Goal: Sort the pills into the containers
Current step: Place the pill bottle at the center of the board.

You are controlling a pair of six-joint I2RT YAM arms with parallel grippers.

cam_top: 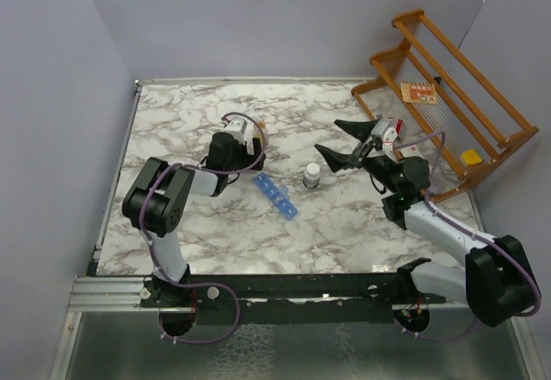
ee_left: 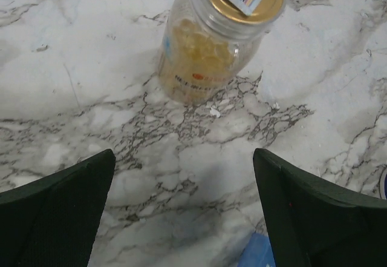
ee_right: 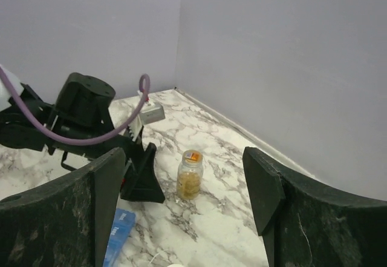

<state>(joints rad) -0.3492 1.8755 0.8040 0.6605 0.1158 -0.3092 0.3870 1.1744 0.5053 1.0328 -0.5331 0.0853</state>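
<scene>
The containers (cam_top: 275,195) are a narrow blue strip lying at an angle mid-table; one end (ee_right: 121,234) shows in the right wrist view and a corner (ee_left: 257,255) in the left wrist view. An amber bottle (ee_left: 208,43) with a gold lid stands upright, filled with yellowish pills. It stands just beyond my left gripper (ee_left: 184,158), which is open and empty over bare marble, low to the table (cam_top: 248,152). My right gripper (cam_top: 337,141) hovers open and empty above the table's right half, looking across at the amber bottle (ee_right: 189,179).
A small dark bottle with a white cap (cam_top: 312,176) stands between the containers and my right gripper. A wooden rack (cam_top: 448,96) leans at the back right corner. Lilac walls close in the left, back and right sides.
</scene>
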